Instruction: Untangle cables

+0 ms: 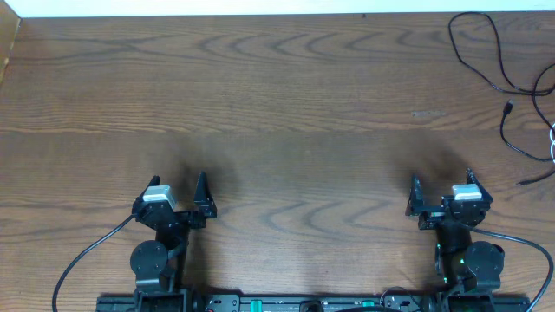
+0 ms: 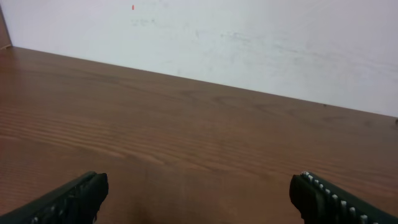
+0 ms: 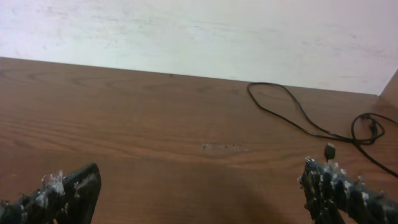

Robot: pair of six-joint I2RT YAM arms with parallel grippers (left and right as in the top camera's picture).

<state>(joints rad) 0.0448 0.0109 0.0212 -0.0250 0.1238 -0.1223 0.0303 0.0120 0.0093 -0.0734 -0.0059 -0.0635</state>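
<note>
My right pincer (image 1: 442,180) stands wide apart and empty at the near side. My left pincer (image 1: 179,179) is the same, well off to the left. The black cable (image 1: 473,69) lies far and right of my right pincer, strung near-to-far. The white cable (image 1: 552,137) barely shows at the right edge. By my reckoning the right arm is nearer.

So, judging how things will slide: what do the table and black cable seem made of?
Table: looks like wood or wood-look laminate, matt brown; grain lines show. Black cable: probably plastic or rubber sheath, smooth; it lies in limp loops.
</note>
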